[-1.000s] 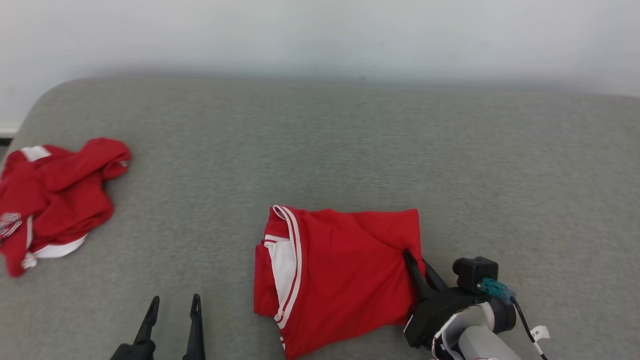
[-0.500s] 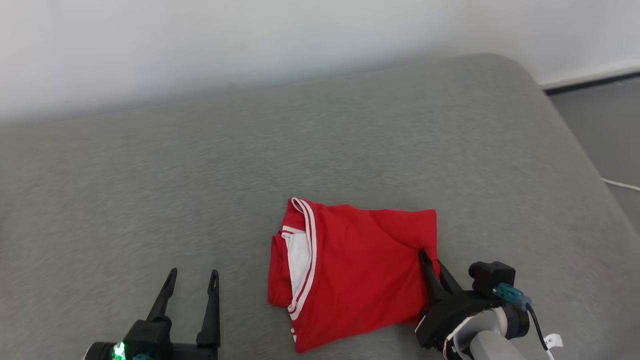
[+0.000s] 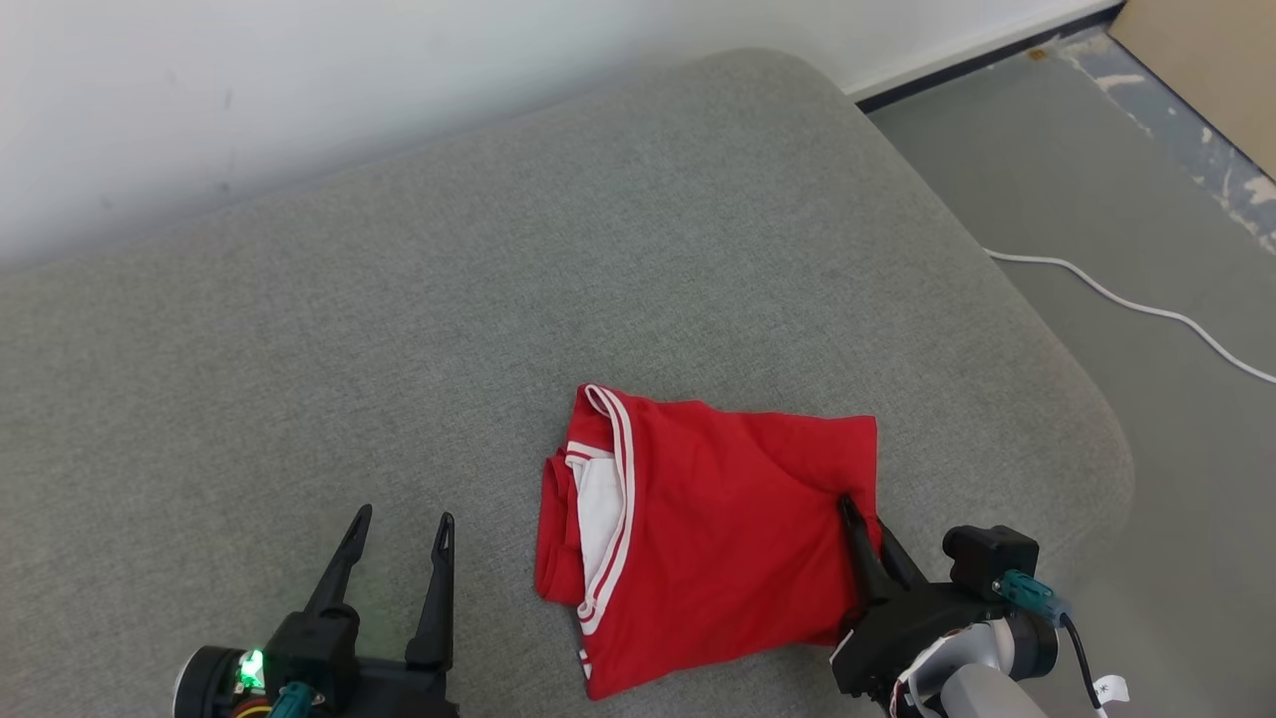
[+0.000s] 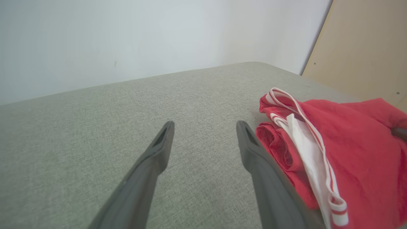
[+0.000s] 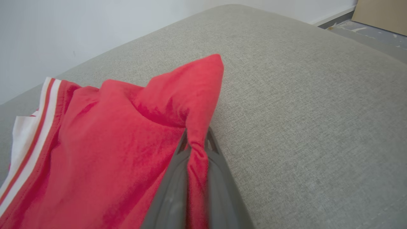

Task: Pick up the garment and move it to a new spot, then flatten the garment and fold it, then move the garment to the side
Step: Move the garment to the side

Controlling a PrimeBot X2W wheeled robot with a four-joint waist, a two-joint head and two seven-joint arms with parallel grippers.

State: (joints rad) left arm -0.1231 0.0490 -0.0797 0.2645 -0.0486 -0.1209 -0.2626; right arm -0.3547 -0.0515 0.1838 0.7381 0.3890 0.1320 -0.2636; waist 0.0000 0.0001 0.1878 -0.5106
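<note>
My right gripper [image 3: 863, 514] is closed almost fully on the garment [image 3: 728, 538] - its two dark fingers pinch the right edge of the red cloth, a little below the far right corner. In the right wrist view the cloth is gathered into a narrow pleat between the fingers of this gripper [image 5: 196, 136]. The corner of the garment [image 5: 111, 143] stands up in a point just beyond the fingertips.

The garment is folded into a rough rectangle and lies on the grey bench [image 3: 498, 299], spreading to the left from the right gripper. Its opposite side, the one away from this gripper, has white stripes and a white panel inside the fold.

My left gripper [image 3: 405, 515] is fully open and holds nothing. Its fingers point forward over the bare fabric of the bench. The garment is to the right of this gripper, near but apart in the head view. In the left wrist view the striped edge of the garment [image 4: 356, 143] is just beside the right finger of the gripper [image 4: 205, 124], and I cannot tell there whether they touch.

To the right of the right gripper the bench ends in a rounded corner - after it comes the grey floor [image 3: 1097, 150], with a white cable [image 3: 1126, 299] lying on it.
</note>
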